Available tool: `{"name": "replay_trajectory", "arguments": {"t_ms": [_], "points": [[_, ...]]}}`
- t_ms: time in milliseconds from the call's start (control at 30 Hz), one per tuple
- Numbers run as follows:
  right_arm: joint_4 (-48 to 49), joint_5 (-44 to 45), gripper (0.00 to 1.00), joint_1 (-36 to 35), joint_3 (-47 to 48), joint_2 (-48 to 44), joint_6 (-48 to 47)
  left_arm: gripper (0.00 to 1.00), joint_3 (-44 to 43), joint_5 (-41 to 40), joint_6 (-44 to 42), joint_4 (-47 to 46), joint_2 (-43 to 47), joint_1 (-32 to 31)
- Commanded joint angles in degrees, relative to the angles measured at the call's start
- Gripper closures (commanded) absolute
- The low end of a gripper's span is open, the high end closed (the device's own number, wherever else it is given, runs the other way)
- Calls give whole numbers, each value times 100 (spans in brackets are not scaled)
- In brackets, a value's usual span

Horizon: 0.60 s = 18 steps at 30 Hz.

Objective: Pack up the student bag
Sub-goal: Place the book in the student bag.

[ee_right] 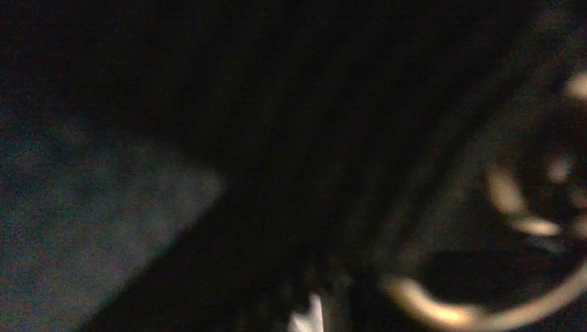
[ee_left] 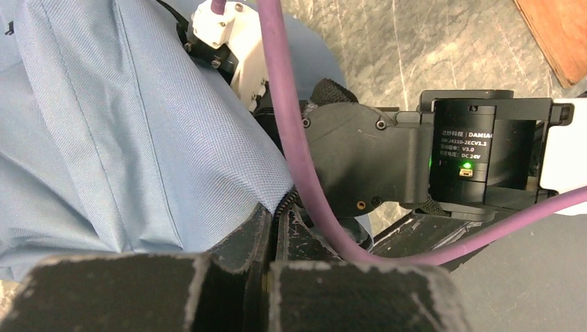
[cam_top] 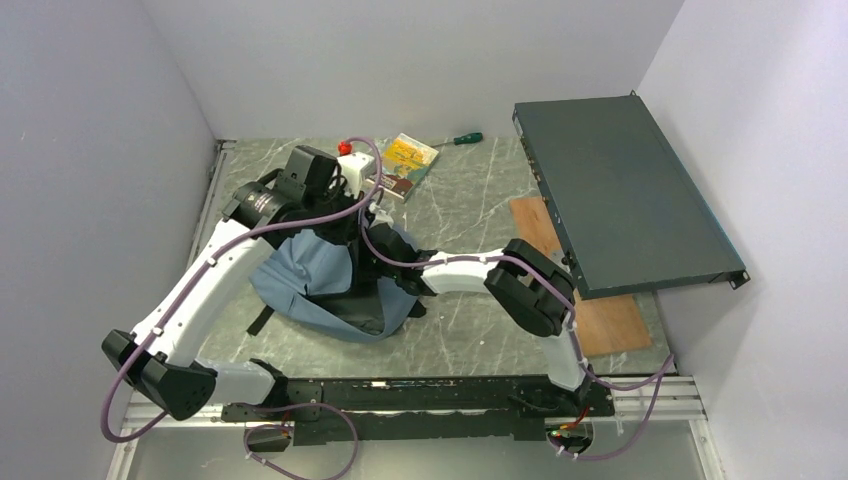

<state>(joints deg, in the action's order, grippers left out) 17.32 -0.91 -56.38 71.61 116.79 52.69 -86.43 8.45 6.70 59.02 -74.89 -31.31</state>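
The student bag [cam_top: 300, 285], soft grey-blue fabric with black lining, lies left of the table's middle. My left gripper [cam_top: 352, 222] comes down on its far side. In the left wrist view this gripper [ee_left: 280, 216] is shut on the bag's [ee_left: 124, 138] zipper edge, holding the opening up. My right forearm [cam_top: 455, 270] reaches left into that opening, and its gripper is hidden inside the bag. The right wrist view is dark and blurred. Only a dim grey-blue patch of fabric [ee_right: 83, 228] and some pale, shiny curved shapes show there, and the fingers cannot be made out.
A flat dark grey metal box [cam_top: 625, 195] leans at the back right, over a wooden board [cam_top: 605, 320]. A yellow booklet [cam_top: 408, 155], a green-handled screwdriver [cam_top: 463, 139] and a small red object [cam_top: 346, 147] lie at the back. Walls close in on three sides.
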Motion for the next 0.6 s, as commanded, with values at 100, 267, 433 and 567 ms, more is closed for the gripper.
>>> {"name": "replay_trajectory", "arguments": {"t_ms": [100, 267, 433, 567], "points": [[304, -79, 50, 93, -275, -757, -762, 100, 158, -172, 84, -248, 330, -15], [-1122, -255, 29, 101, -996, -2519, -1732, 100, 671, -532, 183, -230, 465, -8], [-2721, -103, 24, 119, -1050, -3843, -2347, 100, 1400, -249, 563, -378, 684, -2], [-3261, 347, 26, 132, -1263, -4462, -2576, 100, 1772, 99, 1055, -283, 1038, -7]]}}
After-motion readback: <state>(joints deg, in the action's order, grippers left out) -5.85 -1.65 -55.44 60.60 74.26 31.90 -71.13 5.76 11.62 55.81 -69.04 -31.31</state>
